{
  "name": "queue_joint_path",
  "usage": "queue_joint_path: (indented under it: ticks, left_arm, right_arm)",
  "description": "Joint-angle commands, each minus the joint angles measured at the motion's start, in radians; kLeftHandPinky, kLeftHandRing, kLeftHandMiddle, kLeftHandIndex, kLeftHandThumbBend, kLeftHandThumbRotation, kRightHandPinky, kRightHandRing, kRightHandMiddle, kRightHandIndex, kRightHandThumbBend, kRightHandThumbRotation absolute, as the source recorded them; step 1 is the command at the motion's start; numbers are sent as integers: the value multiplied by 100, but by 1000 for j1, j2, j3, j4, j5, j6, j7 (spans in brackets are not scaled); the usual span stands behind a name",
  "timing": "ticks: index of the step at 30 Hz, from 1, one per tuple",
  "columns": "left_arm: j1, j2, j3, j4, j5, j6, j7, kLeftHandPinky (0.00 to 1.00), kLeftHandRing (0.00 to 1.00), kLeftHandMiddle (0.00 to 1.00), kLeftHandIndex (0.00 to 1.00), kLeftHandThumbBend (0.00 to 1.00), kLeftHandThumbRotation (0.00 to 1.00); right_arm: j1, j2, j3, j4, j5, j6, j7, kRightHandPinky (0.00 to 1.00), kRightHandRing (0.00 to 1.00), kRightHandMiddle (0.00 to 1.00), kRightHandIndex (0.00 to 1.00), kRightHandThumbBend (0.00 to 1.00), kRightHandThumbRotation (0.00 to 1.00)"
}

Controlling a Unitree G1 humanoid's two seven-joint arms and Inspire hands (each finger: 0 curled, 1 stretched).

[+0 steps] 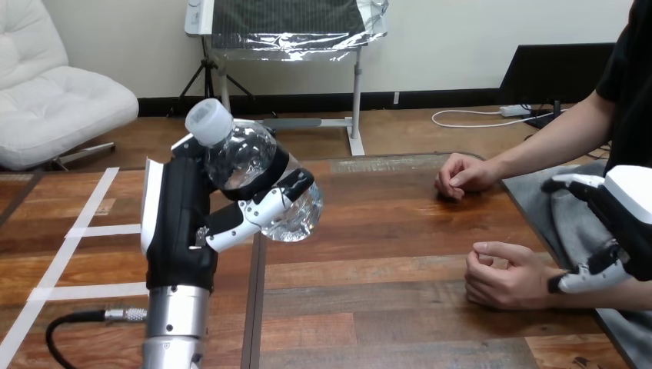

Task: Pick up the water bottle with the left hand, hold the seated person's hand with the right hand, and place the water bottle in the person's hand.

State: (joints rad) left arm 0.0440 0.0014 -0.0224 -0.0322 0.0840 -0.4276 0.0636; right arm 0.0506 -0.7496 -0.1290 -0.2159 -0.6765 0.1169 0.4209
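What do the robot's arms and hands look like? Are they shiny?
The left hand is a chunky black block with a white shell on its back, and its fingers are jointed in black and white. Below it the left forearm is a shiny silver tube. The right hand is black too, with a white shell.

The humanoid's left hand [181,223] is a black block with a white shell [151,201] along its back. Its jointed fingers [250,214] are white plates over black links, and it is mounted on a silver, cylindrical forearm [175,323]. The right hand [627,223] wears the same black-and-white livery under a glossy white cover.
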Motion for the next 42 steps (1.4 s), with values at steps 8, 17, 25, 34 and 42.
queue_joint_path:
  ticks: [8, 17, 25, 34, 42]
  left_arm:
    - [-44, -7, 5, -43, -8, -13, -1, 41, 41, 43, 51, 60, 0]
    - [-44, -10, 5, -41, -7, -9, 0, 40, 40, 43, 51, 60, 0]
    - [-45, -13, 5, -41, -22, -6, -7, 39, 39, 43, 50, 60, 0]
    - [-49, -9, 11, -36, -7, -9, -3, 39, 39, 43, 51, 59, 0]
    - [-51, -8, 14, -29, -2, -12, 0, 41, 40, 43, 51, 60, 0]
  right_arm:
    - [-120, -81, 67, 80, -66, 37, 62, 84, 93, 93, 89, 81, 5]
    - [-170, -106, 109, 139, -84, 47, 113, 87, 94, 93, 90, 81, 4]
    - [-215, -124, 147, 195, -77, 39, 155, 88, 94, 93, 89, 81, 1]
    - [-263, -139, 193, 262, -93, 7, 183, 88, 93, 93, 89, 80, 1]
    - [-315, -147, 246, 321, -113, -5, 216, 89, 93, 93, 89, 78, 2]
